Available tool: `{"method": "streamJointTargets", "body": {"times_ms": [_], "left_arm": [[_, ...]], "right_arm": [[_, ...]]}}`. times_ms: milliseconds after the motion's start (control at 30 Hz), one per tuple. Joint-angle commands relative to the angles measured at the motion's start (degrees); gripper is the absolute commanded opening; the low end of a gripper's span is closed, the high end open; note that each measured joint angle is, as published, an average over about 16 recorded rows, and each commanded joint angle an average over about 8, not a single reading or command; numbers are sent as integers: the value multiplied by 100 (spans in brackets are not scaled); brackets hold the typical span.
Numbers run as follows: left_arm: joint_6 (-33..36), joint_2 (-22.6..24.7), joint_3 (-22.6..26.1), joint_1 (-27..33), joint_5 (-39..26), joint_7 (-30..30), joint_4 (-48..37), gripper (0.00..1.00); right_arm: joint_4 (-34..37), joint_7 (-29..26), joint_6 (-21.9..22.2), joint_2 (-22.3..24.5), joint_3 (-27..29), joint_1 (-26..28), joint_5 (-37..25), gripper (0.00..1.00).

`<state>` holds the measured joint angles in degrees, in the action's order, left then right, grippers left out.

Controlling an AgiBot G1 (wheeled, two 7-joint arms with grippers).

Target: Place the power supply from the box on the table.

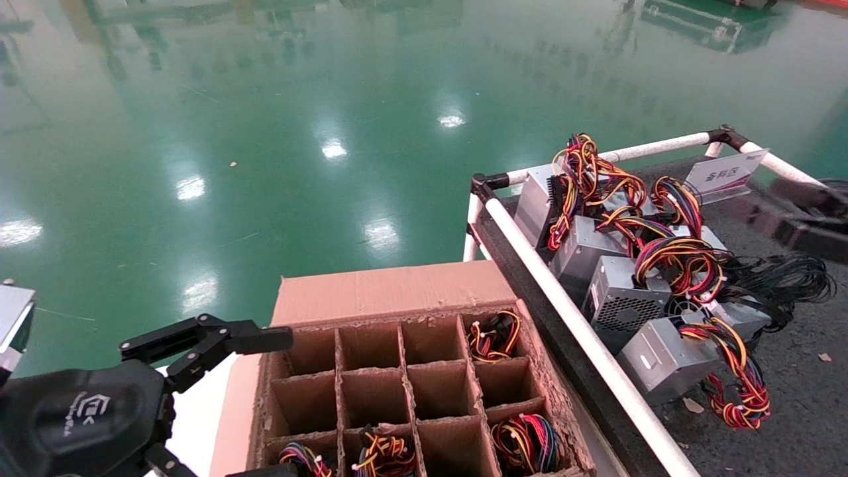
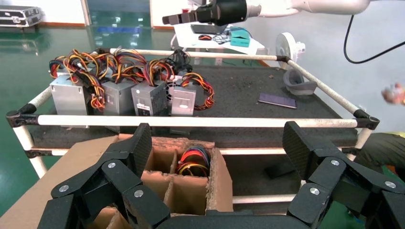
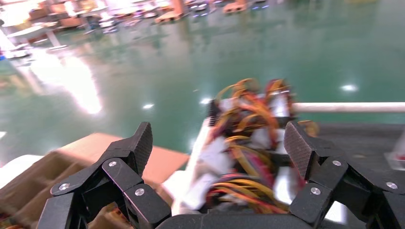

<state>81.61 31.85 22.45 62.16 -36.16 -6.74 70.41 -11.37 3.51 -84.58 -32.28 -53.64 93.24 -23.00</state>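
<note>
The box (image 1: 397, 291) stands at the bottom centre, its cardboard grid partly filled with units trailing multicoloured wires (image 1: 493, 334). On the table (image 1: 795, 397) to the right, a bundle of all-black cables (image 1: 778, 281) lies beside a small silver unit, the power supply (image 1: 742, 318), among other silver units. My left gripper (image 1: 275, 404) is open at the box's left side, and in its wrist view the left gripper (image 2: 217, 138) spans a corner of the box (image 2: 191, 191) with nothing held. My right gripper (image 1: 805, 212) hovers over the table's far right; this right gripper (image 3: 217, 138) is open and empty.
Several silver power supplies with red-yellow-orange wires (image 1: 623, 305) crowd the table's left half behind the white pipe rail (image 1: 563, 298). A small white sign (image 1: 725, 173) stands at the back rail. Green floor (image 1: 265, 132) lies beyond. A dark flat pad (image 2: 277, 100) lies on the table.
</note>
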Motion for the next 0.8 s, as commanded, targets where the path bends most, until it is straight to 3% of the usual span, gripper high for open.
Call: {"method": "streamJointTargets", "body": {"times_ms": [33, 800], "left_arm": [[0, 0, 0, 0, 0, 0, 0, 100], [0, 0, 0, 0, 0, 0, 0, 100]], "right_arm": [[-221, -51, -4, -10, 134, -113, -67, 100], [-2910, -667, -52, -128, 1760, -1481, -882, 100]]}}
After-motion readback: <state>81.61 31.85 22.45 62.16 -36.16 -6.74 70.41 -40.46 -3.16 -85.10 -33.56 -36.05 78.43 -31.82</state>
